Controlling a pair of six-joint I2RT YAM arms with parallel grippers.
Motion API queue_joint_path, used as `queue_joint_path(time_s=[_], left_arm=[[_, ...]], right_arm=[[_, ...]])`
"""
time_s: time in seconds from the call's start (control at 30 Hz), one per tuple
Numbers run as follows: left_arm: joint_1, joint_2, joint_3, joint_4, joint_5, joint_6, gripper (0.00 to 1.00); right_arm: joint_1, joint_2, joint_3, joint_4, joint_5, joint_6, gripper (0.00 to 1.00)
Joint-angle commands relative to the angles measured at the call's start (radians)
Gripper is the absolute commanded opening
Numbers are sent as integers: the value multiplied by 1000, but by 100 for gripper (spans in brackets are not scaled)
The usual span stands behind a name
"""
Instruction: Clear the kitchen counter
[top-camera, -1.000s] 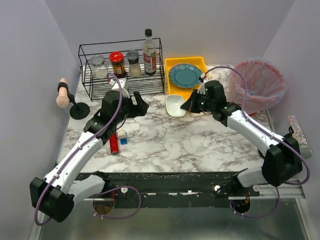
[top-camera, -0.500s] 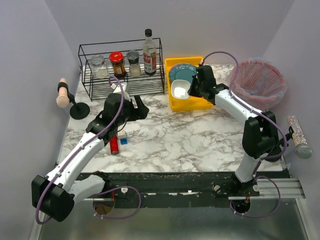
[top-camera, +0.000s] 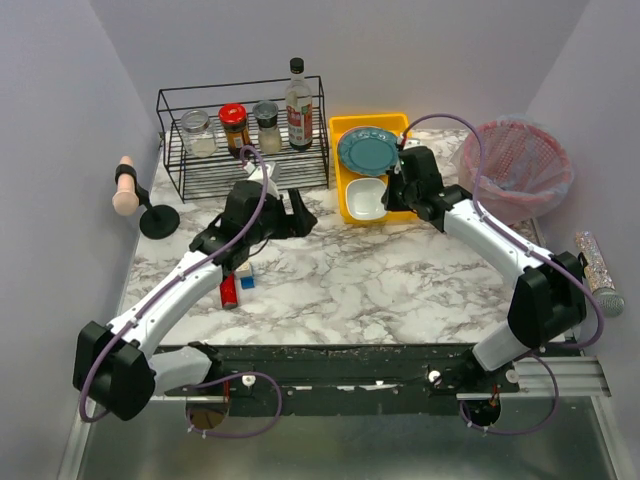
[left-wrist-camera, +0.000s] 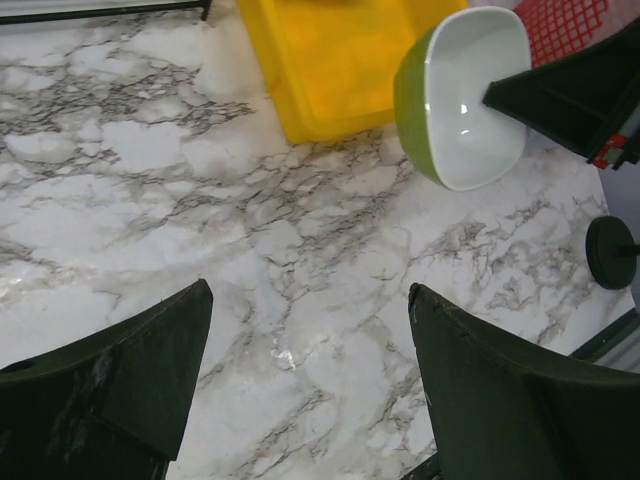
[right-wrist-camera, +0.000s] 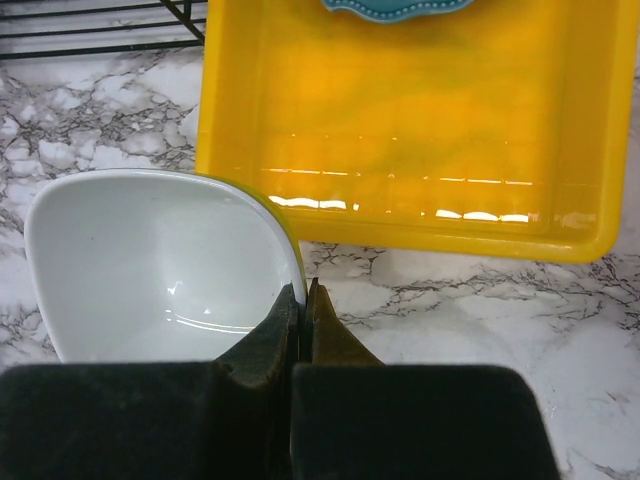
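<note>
The right fingers (right-wrist-camera: 262, 345) pinch the thin rim of a rounded-square glazed bowl (right-wrist-camera: 150, 260), white inside and green outside. It hangs tilted at the near end of the glossy yellow plastic tray (right-wrist-camera: 420, 130), which sits by the far edge of the white, grey-veined marble-patterned counter (top-camera: 380, 290). To do this step well, level the bowl and lower it onto the tray's bare floor, short of the teal scalloped plate (top-camera: 370, 150). Release only once it rests, since the glaze looks slick. The left fingers (left-wrist-camera: 130, 370) are spread and empty above the counter.
</note>
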Motion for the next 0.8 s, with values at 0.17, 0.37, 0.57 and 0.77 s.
queue_joint_path(time_s=[0.17,0.37,0.57,0.77], left_arm=[[-144,92,108,95,3,17,90],[-148,106,126,81,-13,35,90],[-148,126,130,84,-10,26,89],[-148,82,126,44,-59,51,89]], right_arm=[[20,9,-9,-28,-37,-17,1],[23,28,-12,-30,-23,-10,1],[23,31,4,-28,-17,2,1],[-12,155,159,-33,89,-9,1]])
